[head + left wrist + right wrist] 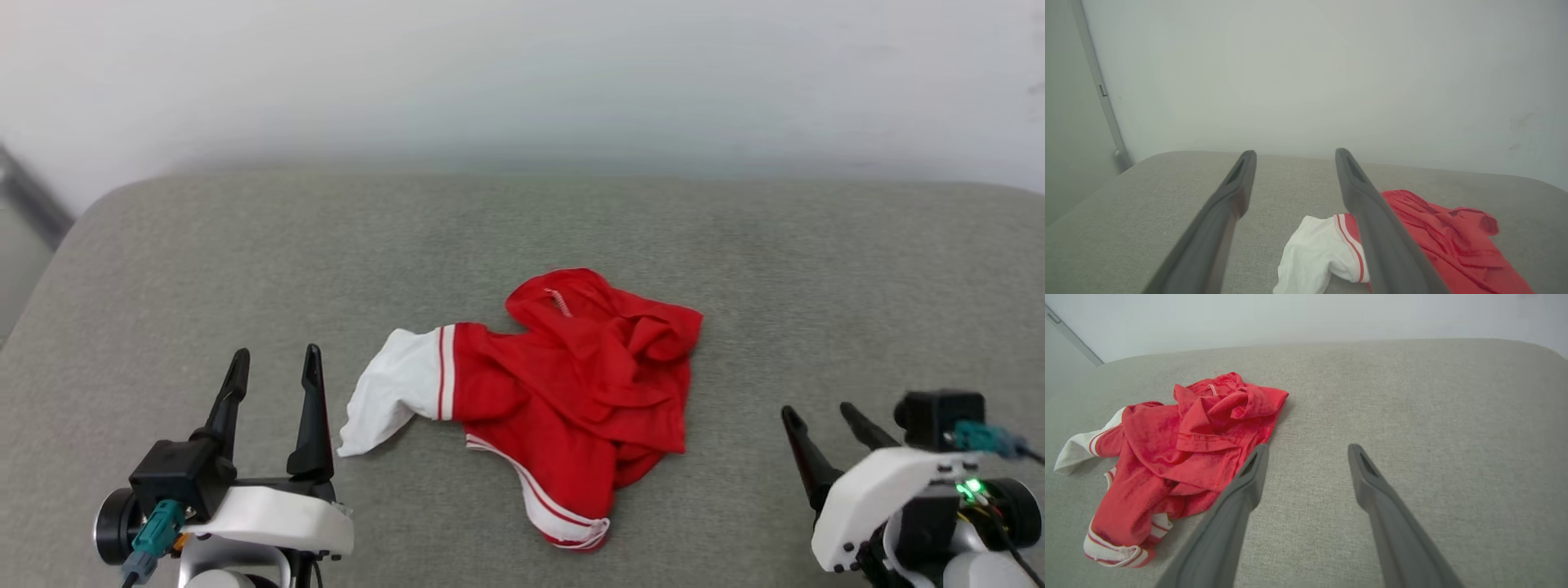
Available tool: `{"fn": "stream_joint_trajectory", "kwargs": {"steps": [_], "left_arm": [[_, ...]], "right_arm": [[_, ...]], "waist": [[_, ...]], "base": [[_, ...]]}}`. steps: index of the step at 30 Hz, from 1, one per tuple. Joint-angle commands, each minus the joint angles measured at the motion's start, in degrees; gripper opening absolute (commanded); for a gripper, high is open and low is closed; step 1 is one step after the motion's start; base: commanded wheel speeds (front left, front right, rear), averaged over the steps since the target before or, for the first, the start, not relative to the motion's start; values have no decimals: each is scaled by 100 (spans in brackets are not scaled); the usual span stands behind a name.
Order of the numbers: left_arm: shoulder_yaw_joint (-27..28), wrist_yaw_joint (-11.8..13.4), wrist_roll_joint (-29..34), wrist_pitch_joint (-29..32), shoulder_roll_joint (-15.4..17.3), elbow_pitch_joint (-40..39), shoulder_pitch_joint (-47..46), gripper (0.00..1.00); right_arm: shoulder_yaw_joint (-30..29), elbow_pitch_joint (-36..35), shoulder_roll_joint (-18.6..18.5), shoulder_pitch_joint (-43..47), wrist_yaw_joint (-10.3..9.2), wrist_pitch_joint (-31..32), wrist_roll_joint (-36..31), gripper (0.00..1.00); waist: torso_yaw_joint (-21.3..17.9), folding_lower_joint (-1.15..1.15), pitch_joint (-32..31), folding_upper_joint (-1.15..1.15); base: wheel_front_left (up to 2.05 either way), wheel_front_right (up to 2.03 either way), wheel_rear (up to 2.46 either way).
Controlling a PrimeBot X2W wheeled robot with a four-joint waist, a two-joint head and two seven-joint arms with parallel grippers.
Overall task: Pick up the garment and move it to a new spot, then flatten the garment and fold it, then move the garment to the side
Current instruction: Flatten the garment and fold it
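Both spread, empty: left hand (276, 353), right hand (817, 410). The garment (571, 367) is bunched; pinching one loose layer likely drags it tangled.

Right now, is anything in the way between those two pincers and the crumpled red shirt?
Nothing visible: bare grey cushion lies between the open left pincer and the white sleeve of the shirt, and between the open right pincer and its red side.

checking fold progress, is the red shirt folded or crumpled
Crumpled: the red shirt lies bunched in loose wrinkles, one white sleeve sticking out.
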Motion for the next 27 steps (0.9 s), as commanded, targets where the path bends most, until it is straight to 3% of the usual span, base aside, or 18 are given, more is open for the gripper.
{"fn": "stream_joint_trajectory", "kwargs": {"steps": [1, 6, 10, 16, 25, 26, 27], "left_arm": [[21, -25, 58, -15, -46, -40, -93, 100], [55, -85, 172, -15, -199, -120, -146, 100], [89, -175, 275, -15, -349, -165, -217, 100], [143, -316, 402, -15, -522, -122, -334, 100], [318, -651, 512, -14, -859, 139, -465, 100], [329, -682, 536, -15, -877, 174, -462, 100], [353, -700, 554, -15, -897, 193, -465, 100]], "right_arm": [[-2, 88, -58, -187, -2, 351, 83, 100], [254, 372, -293, -578, -2, 1632, 385, 100], [633, 529, -454, -860, -3, 2287, 556, 100], [1128, 887, -537, -1196, -3, 2664, 696, 100], [1758, 1962, -492, -1312, -1, 2852, 963, 100], [1820, 2047, -488, -1321, -1, 2853, 1010, 47], [1868, 2107, -483, -1326, -1, 2855, 1056, 4]], "waist": [[181, 1, 93, 0], [504, 1, 279, 0], [721, 1, 464, 0], [881, 1, 702, 0], [979, 1, 921, 0], [978, 1, 928, 0], [970, 1, 935, 0]], "base": [[0, 0, 0], [0, 0, 0], [0, 0, 0], [0, 0, 0], [0, 0, 0], [0, 0, 0], [0, 0, 0]]}}
